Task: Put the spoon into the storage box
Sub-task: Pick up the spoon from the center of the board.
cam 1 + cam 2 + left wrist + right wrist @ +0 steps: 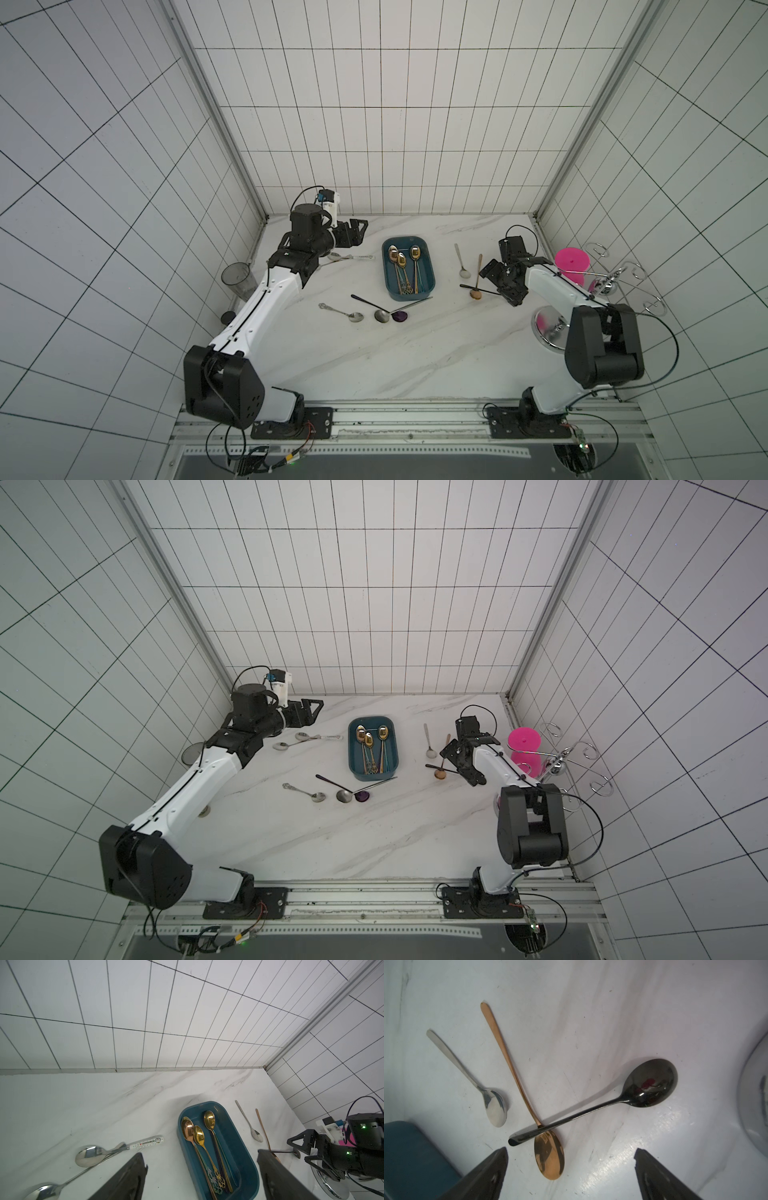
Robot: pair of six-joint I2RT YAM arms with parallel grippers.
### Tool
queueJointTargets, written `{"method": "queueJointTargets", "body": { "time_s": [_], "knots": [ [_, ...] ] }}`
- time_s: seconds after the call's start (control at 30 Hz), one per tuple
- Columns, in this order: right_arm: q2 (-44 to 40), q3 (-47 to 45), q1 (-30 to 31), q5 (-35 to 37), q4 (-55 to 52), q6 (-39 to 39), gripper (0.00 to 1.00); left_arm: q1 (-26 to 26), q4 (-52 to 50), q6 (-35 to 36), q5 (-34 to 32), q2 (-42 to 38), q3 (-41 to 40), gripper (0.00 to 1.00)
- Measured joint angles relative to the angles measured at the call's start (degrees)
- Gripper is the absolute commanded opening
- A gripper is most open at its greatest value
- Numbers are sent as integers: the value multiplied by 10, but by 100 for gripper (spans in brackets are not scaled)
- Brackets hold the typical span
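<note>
The storage box [432,274] [395,750] [245,1147] is a dark teal tray at mid-table, holding several gold spoons [401,259] laid lengthwise. My left gripper [362,232] [201,1157] hovers open and holds nothing, left of the box's far end, above a white-handled spoon [353,257] [145,1142]. My right gripper [496,289] [571,1152] is open, low over a rose-gold spoon [478,278] [549,1157]. A black spoon [591,1109] lies across that spoon's neck. A small silver spoon [461,262] [494,1105] lies beside them.
In front of the box lie an ornate silver spoon [343,312], a black-handled spoon [372,307] and a purple spoon [409,309]. A grey tumbler [237,279] stands by the left wall. At the right stand a pink cup [572,266] and a chrome rack [615,282].
</note>
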Motion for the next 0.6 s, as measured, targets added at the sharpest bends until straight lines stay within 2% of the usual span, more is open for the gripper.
{"method": "queueJointTargets", "body": {
  "time_s": [0.23,0.6],
  "knots": [
    [32,1,0,10,16,76,79,44,-3,-2,24,-14,-23,86],
    [80,45,-1,47,2,129,71,51,1,-11,43,-14,-36,86]
  ]
}}
